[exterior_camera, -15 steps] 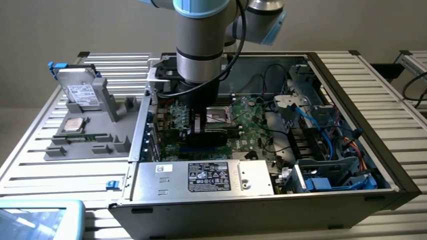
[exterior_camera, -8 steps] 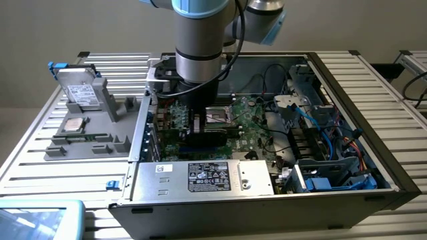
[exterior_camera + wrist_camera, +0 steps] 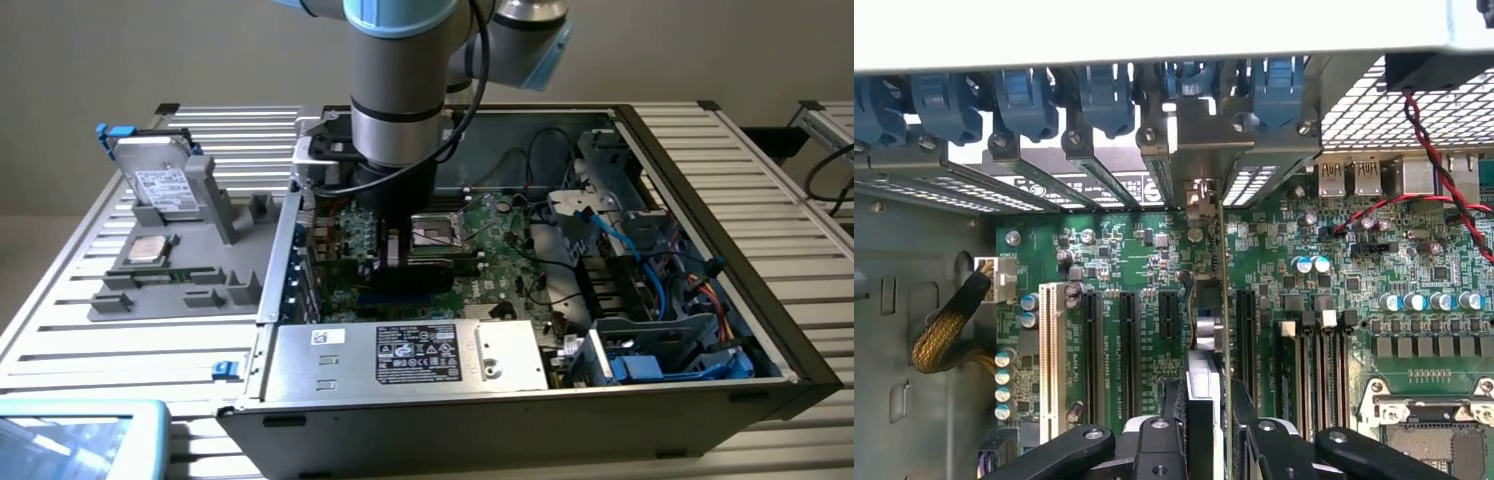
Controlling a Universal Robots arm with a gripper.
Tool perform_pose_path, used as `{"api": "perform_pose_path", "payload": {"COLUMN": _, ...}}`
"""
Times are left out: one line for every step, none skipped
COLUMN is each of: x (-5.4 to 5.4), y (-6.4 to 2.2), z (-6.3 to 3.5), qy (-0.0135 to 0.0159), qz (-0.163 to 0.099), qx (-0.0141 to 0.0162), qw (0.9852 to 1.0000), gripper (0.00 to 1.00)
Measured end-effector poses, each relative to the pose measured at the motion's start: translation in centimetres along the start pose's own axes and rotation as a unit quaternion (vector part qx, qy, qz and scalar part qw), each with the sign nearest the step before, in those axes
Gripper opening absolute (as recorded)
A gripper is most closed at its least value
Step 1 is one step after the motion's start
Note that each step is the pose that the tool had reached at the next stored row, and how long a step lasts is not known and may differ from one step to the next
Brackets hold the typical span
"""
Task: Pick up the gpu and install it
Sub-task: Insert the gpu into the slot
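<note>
gpu [image 3: 1203, 375] edge-on within the hand [image 3: 1206, 405], just above the motherboard [image 3: 1114, 250]

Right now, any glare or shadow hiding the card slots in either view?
Wrist view: case rim blown out white, slots evenly lit, no glare on the card. Exterior view: arm shades the board beneath it, slots there sit dark.

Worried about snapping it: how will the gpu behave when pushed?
Probably stiff: the gpu stands straight, edge-on, in the hand. Likely fragile: a thin board. May tip sideways, being held along one edge.
</note>
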State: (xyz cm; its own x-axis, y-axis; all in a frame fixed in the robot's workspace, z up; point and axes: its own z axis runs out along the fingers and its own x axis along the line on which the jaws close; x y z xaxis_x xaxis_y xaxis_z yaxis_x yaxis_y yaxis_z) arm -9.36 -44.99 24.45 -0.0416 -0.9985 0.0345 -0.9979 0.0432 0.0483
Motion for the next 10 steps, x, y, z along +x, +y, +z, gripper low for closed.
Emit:
{"api": "perform_pose_path", "payload": {"x": 0.00, "y": 0.00, "z": 0.03, "qy": 0.0000, "qz": 0.000, "qx": 0.0000, "qw": 1.0000, "gripper": 0.28}}
{"api": "perform_pose_path", "payload": {"x": 0.00, "y": 0.00, "z": 0.04, "qy": 0.0001, "qz": 0.000, "qx": -0.0001, "qw": 1.0000, "gripper": 0.28}}
{"api": "perform_pose_path", "payload": {"x": 0.00, "y": 0.00, "z": 0.04, "qy": 0.0001, "qz": 0.000, "qx": -0.0001, "qw": 1.0000, "gripper": 0.28}}
{"api": "perform_pose_path", "payload": {"x": -0.01, "y": 0.00, "z": 0.05, "qy": 0.0000, "qz": 0.000, "qx": 0.0000, "qw": 1.0000, "gripper": 0.28}}
{"api": "perform_pose_path", "payload": {"x": -0.01, "y": -0.01, "z": 0.05, "qy": 0.0000, "qz": 0.000, "qx": 0.0000, "qw": 1.0000, "gripper": 0.28}}
{"api": "perform_pose_path", "payload": {"x": -0.01, "y": 0.00, "z": 0.06, "qy": -0.0001, "qz": 0.000, "qx": 0.0000, "qw": 1.0000, "gripper": 0.28}}
{"api": "perform_pose_path", "payload": {"x": -0.01, "y": -0.01, "z": 0.06, "qy": -0.0001, "qz": 0.000, "qx": 0.0001, "qw": 1.0000, "gripper": 0.28}}
{"api": "perform_pose_path", "payload": {"x": -0.01, "y": 0.00, "z": 0.06, "qy": -0.0001, "qz": 0.000, "qx": 0.0001, "qw": 1.0000, "gripper": 0.28}}
{"api": "perform_pose_path", "payload": {"x": -0.01, "y": 0.00, "z": 0.06, "qy": -0.0001, "qz": 0.000, "qx": 0.0001, "qw": 1.0000, "gripper": 0.28}}
{"api": "perform_pose_path", "payload": {"x": -0.01, "y": 0.00, "z": 0.06, "qy": -0.0001, "qz": 0.000, "qx": 0.0001, "qw": 1.0000, "gripper": 0.28}}
